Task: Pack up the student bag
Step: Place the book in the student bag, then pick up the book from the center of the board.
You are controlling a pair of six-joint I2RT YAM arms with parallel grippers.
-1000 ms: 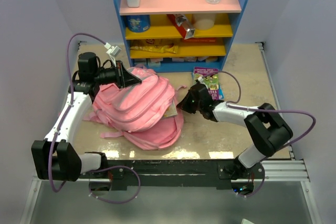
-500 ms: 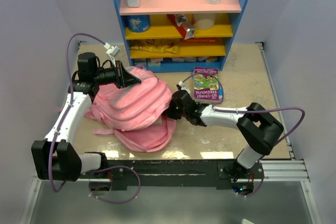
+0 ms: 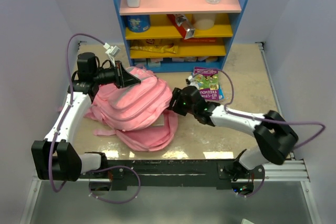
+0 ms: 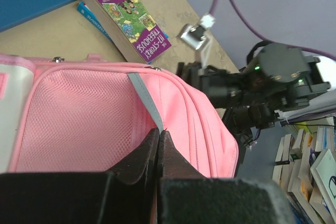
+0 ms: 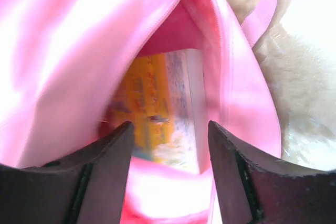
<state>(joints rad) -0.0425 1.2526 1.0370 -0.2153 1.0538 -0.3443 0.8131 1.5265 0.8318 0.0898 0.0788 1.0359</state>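
1. Student bag (image 3: 139, 106): pink and soft, is lying on the counter (image 3: 247, 72) toward 9 o'clock of centre, with its mouth gaping toward 3 o'clock.
2. Left claw (image 3: 126, 78): is pinching the bag's upper fabric at its 11 o'clock edge, clamped tight beside the grey strip (image 4: 147, 98).
3. Right claw (image 3: 176, 102): is hovering at the bag's mouth with its jaws apart, gripping nothing.
4. Yellow printed item (image 5: 152, 108): is sitting inside the mouth; blurred, possibly a book.
5. Purple book (image 3: 207, 83): is lying flat at 2 o'clock of the bag, near the shelf unit (image 3: 178, 3) at 12 o'clock.
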